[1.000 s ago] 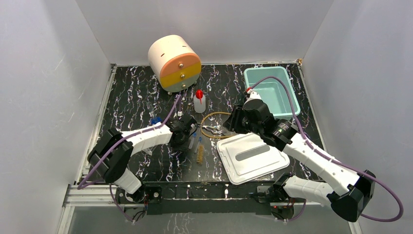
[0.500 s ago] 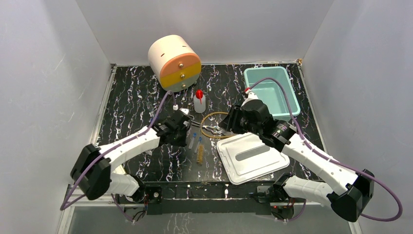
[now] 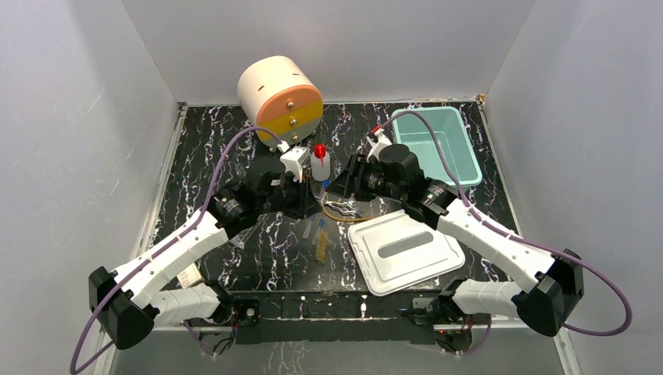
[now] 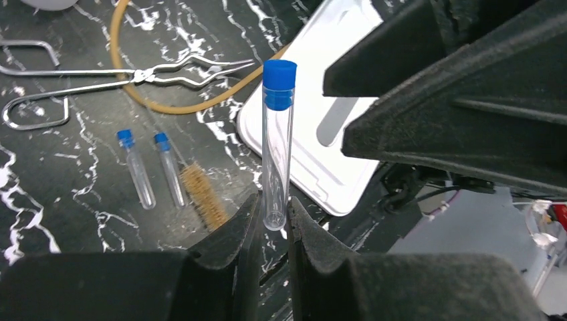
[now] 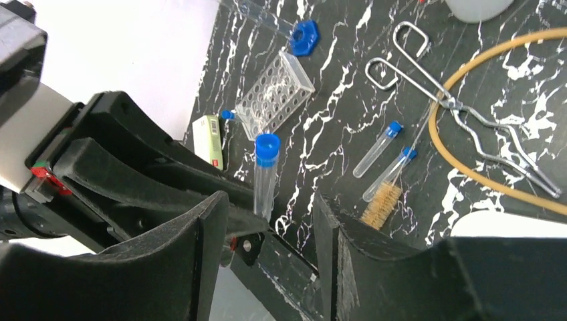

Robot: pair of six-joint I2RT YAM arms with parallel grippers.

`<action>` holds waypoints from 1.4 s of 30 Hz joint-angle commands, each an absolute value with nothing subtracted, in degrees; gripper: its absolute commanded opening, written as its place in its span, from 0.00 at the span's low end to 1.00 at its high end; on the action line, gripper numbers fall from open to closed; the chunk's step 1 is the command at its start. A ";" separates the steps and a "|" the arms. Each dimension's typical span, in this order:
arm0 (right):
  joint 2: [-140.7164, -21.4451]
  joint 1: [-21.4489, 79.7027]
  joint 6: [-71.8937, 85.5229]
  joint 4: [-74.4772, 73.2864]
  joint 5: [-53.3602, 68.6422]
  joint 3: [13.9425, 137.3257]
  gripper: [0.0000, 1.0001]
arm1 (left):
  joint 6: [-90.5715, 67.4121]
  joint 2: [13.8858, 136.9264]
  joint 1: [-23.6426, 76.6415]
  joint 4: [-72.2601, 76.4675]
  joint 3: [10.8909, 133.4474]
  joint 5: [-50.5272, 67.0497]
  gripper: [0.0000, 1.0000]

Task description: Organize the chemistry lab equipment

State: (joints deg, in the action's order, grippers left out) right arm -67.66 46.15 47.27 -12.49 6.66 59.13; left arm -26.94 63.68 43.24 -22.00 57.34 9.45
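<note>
Left end effector [image 4: 273, 215]: clamped narrow on the bottom end of a blue-capped test tube [image 4: 277, 144], lifted off the surface [image 3: 209, 156].
Right end effector [image 5: 267, 224]: fingers spread wide, one on each side of that tube; no contact visible.
Loose tubes [image 4: 137, 177]: two lying side by side, just beside the tube brush [image 4: 204, 200].
Forceps [image 4: 134, 73]: lying across the tubing loop [image 4: 180, 107].
Tube rack [image 5: 274, 93]: on the surface, holes empty.

Clear blue-capped tube [image 4: 277, 154] upright in left gripper [image 4: 273, 217]; 2 more tubes [image 4: 137, 170] lie flat by brush [image 4: 202, 195].
</note>
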 commanded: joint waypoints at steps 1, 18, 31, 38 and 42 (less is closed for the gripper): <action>-65.97 46.32 43.35 -9.74 4.51 64.17 0.59 | -26.36 62.16 43.18 -20.76 60.02 15.32 0.10; -67.81 46.25 45.37 -9.36 8.09 62.48 0.50 | -27.86 60.37 43.19 -17.59 57.88 16.74 0.10; -70.39 46.31 46.86 -6.45 12.24 62.79 0.37 | -26.61 59.53 43.17 -17.80 57.44 17.35 0.11; -69.43 46.32 47.54 -6.06 11.41 61.70 0.21 | -26.33 58.94 43.16 -18.98 57.65 15.77 0.16; -69.77 46.30 44.28 -7.07 10.28 62.64 0.20 | -27.88 59.05 43.21 -21.79 60.07 10.72 0.55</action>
State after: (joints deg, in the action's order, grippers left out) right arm -70.91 46.17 47.37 -8.97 11.09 61.71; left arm -26.96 60.64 43.24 -18.61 57.60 14.90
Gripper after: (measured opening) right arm 0.245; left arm 0.402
